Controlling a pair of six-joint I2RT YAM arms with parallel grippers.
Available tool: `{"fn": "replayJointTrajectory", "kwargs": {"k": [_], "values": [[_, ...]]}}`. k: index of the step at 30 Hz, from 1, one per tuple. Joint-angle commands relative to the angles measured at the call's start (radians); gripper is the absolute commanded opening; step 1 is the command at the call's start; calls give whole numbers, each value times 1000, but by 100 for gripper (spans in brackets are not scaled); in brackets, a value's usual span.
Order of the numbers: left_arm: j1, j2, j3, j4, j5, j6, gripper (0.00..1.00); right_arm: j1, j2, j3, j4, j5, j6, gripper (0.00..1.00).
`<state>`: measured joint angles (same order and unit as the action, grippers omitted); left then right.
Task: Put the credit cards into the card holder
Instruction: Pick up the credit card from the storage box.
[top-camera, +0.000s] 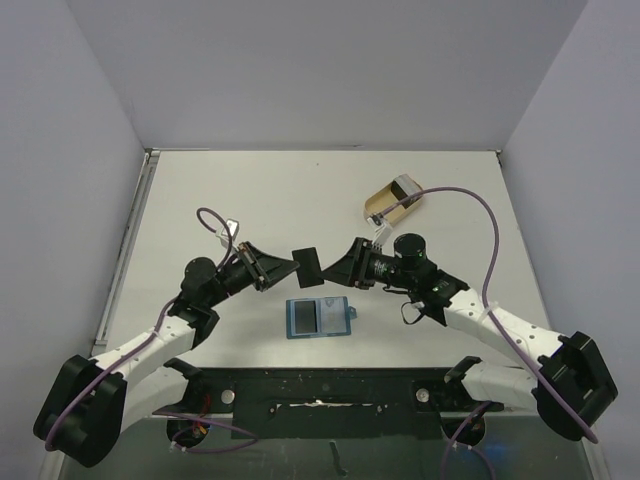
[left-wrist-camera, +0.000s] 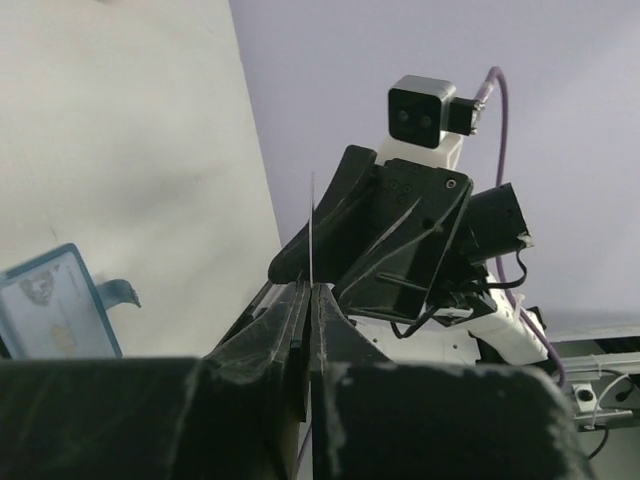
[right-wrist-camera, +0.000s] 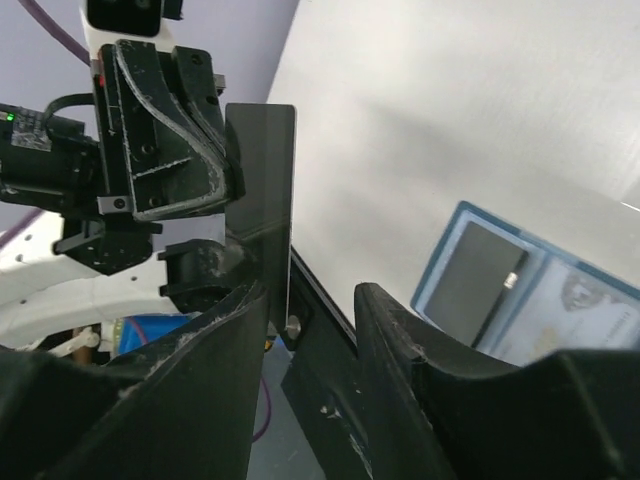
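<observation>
The card holder (top-camera: 320, 317) lies open on the table between the arms, a blue wallet with a grey card in the left pocket. It also shows in the left wrist view (left-wrist-camera: 55, 305) and the right wrist view (right-wrist-camera: 520, 285). My left gripper (top-camera: 296, 267) is shut on a dark credit card (top-camera: 307, 266) and holds it upright above the table. The card is edge-on in the left wrist view (left-wrist-camera: 312, 225) and face-on in the right wrist view (right-wrist-camera: 262, 180). My right gripper (top-camera: 328, 268) is open and faces the left one; the card's free edge reaches between its spread fingers (right-wrist-camera: 220, 330).
A tan oval dish (top-camera: 393, 200) lies at the back right with something dark in it. The right arm's purple cable (top-camera: 490, 230) loops over the right side of the table. The table's raised left rim (top-camera: 130, 240) runs along the left.
</observation>
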<state>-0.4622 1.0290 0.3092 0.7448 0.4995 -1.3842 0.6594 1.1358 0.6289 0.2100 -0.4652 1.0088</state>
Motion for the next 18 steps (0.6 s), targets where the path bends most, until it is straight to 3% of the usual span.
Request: {"fn": "replayJointTrajectory", "kwargs": {"k": [1,9,18], "values": [[6,-8,21,-83,-3,93,0,-25,-60,53,-148,94,-136,42],[4,59,36,-234,15,189,0,-51,-46,67,-392,275,-301,44],[-17,197,105,-347,52,281,0,-10,88,101,-436,312,-348,43]]}}
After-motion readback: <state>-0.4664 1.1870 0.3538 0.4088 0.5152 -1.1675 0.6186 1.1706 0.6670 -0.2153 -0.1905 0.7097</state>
